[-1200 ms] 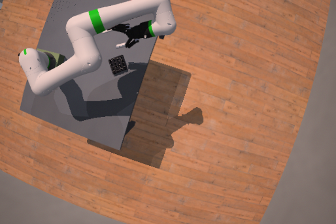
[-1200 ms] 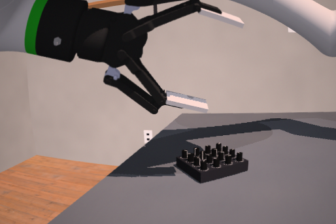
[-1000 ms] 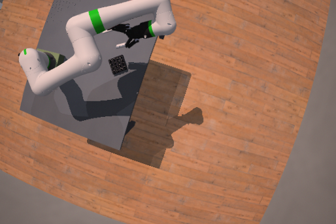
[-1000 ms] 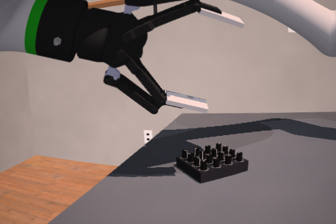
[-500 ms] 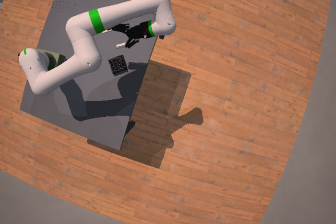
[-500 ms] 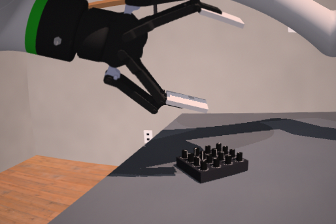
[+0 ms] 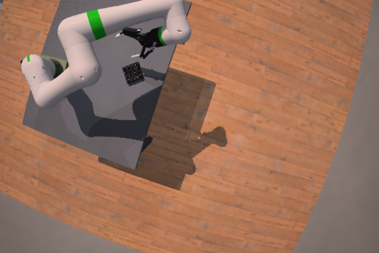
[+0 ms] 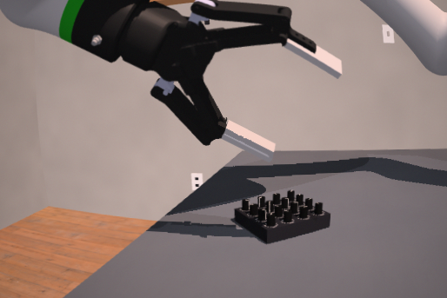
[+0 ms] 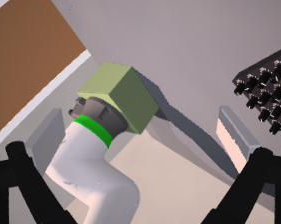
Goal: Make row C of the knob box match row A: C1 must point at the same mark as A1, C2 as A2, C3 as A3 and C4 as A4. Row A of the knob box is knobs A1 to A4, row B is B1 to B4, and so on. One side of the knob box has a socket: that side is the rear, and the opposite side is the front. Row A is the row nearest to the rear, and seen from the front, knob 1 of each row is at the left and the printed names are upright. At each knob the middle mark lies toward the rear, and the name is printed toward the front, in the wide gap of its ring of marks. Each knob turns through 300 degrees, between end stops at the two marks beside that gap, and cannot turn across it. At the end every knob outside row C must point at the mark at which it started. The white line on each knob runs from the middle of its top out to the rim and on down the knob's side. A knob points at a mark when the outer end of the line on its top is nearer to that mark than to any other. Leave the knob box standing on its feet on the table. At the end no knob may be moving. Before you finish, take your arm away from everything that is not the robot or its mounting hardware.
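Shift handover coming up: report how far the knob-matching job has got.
Done: nothing visible; knob pointer lines are too small to read, so row C's state cannot be told. In hand: the gripper hangs open and empty, above and to one side of the knob box, which stands on the table. Left: descend to row C and turn each knob to match row A.
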`<state>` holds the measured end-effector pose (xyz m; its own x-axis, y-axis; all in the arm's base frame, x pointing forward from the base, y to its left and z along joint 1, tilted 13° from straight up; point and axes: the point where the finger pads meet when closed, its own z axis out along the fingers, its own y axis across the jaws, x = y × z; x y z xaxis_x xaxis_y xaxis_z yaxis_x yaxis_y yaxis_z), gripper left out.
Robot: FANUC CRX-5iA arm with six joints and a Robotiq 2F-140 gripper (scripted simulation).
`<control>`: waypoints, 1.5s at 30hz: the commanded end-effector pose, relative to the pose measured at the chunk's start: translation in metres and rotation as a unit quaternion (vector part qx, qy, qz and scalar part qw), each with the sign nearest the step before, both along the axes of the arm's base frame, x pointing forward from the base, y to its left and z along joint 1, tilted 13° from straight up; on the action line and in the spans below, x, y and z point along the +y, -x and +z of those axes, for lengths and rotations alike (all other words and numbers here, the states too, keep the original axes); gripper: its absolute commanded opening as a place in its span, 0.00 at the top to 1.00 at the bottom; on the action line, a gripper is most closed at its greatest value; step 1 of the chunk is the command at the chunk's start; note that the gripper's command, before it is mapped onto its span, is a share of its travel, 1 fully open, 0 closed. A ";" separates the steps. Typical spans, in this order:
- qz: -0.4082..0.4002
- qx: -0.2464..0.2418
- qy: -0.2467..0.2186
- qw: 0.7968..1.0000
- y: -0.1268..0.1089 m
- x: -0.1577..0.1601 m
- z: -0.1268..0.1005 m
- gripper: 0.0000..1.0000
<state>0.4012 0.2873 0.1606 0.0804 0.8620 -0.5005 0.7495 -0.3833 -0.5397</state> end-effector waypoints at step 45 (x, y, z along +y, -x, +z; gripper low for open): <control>-0.243 -0.485 -0.124 0.831 -0.053 -0.117 -0.076 0.00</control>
<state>0.4535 0.1743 0.0857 0.7115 0.6882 0.1422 0.6817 -0.7250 0.0982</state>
